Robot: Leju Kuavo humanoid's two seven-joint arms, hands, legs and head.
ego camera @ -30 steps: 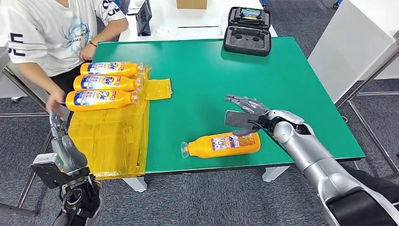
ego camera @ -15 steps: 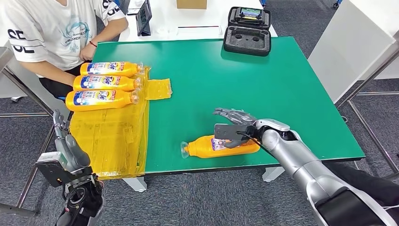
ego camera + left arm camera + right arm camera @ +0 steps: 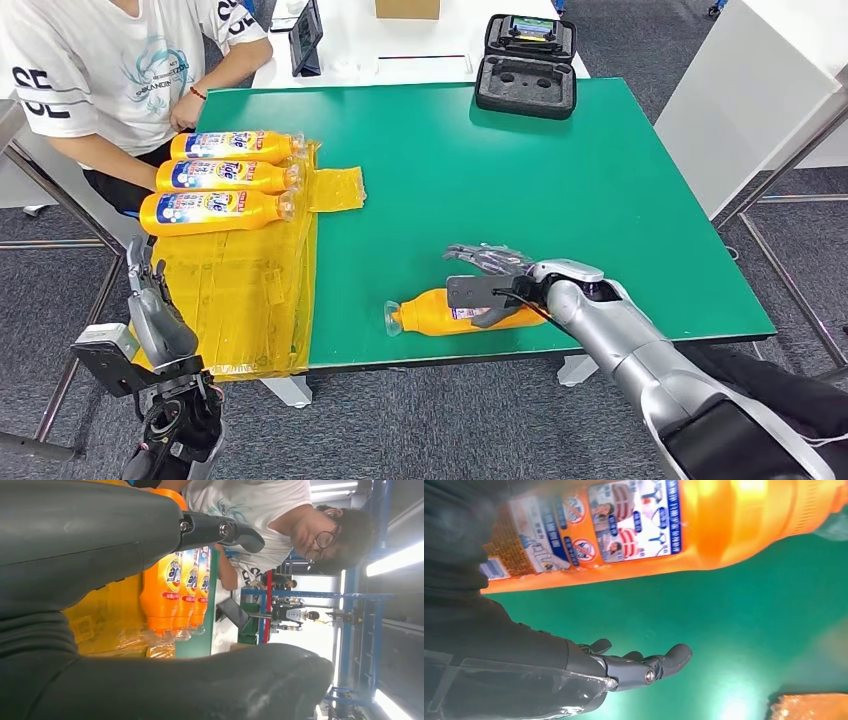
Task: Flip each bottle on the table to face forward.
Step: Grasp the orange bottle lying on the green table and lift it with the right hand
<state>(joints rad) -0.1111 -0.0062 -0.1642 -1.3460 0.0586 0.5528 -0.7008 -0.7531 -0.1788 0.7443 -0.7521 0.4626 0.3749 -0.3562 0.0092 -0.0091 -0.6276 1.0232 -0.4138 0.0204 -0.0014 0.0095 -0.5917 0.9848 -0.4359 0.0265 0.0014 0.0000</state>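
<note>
One orange bottle lies on its side near the front edge of the green table, cap to the left. Its back label with small print faces up. My right hand hovers low over the bottle's base end, its fingers spread above the green top and holding nothing; whether the thumb touches the bottle is unclear. Three more orange bottles lie side by side on a yellow plastic sheet at the far left, blue front labels up. My left hand hangs open beside the table's left edge.
A person in a white shirt sits at the far left corner, close to the three bottles. A black foam case stands at the table's far edge. A white panel stands to the right of the table.
My right hand has come down and leftward onto the near bottle's base end. The left hand has barely moved. The person's hand has drawn back from the table's left side.
</note>
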